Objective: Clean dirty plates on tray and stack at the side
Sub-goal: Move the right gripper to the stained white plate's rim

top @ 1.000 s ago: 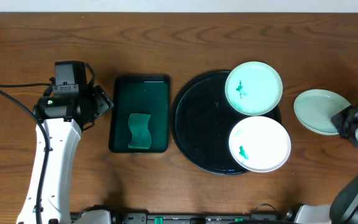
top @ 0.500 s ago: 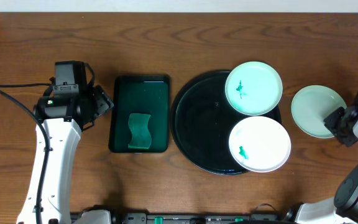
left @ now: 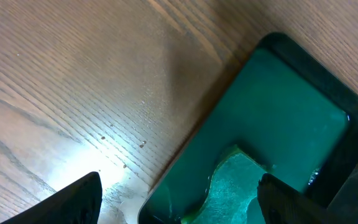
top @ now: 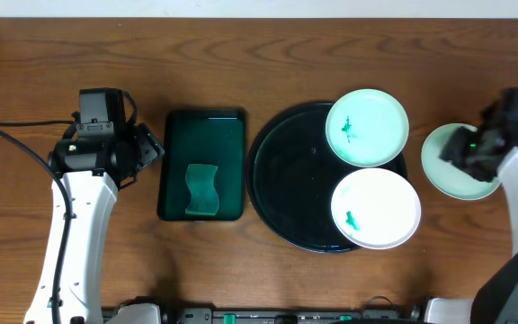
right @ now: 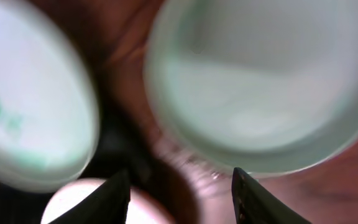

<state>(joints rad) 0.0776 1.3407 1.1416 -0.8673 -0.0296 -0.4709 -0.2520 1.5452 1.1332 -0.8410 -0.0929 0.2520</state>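
Overhead view shows the right end effector (top: 452,155) well above the pale mint round plate (top: 434,173) that lies alone on the wooden counter (top: 241,54), right of the large round black tray (top: 286,180); I see no smear on it. In the blurred right wrist view its fingers (right: 104,199) stand apart with nothing between them, so it is open and holds nothing. The first risk is here: the fingers are well above this plate's rim, but if the arm goes toward the tray and sinks too low, a finger can catch the rim and push or tip the plate. Two white round plates lie on the tray, the far smeared plate (top: 367,126) and the near smeared plate (top: 376,209), each with a small green mark, and both hang over the tray's right rim. A grip on such an overhanging edge can tilt a plate so that it slides off or knocks its neighbour, because the two are almost touching. The left end effector (top: 148,148) is wide open and empty, beside the dark green rectangular tray (top: 200,135) where the green sponge (top: 202,189) lies; if the sponge wipes a plate which nothing holds, the plate probably slips instead of becoming clean.
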